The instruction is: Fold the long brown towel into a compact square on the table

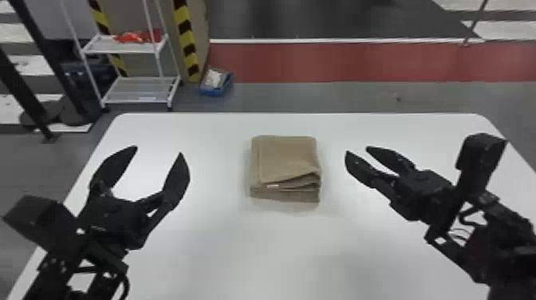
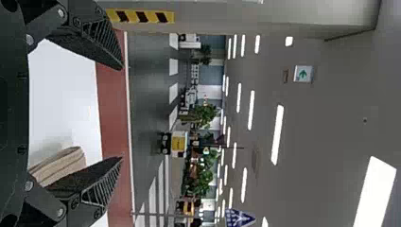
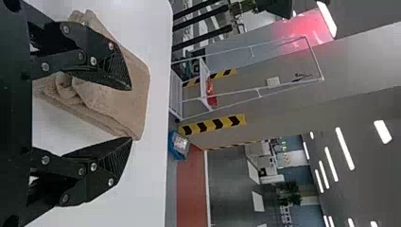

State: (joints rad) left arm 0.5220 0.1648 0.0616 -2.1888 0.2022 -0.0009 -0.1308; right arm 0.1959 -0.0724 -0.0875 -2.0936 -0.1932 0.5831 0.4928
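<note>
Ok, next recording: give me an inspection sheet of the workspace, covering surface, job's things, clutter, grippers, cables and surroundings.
Surface: white table, light-coloured top.
Job's things: brown towel folded into a squarish stack; layers gape at its near right side; small white tag on the near side.
Clutter: nothing seen.
Grippers: left gripper open, left of the towel; right gripper open, right of it; neither touching it.
Cables: black loop at the right arm's wrist.
Surroundings: white rack, blue box and red floor strip beyond the table.
</note>
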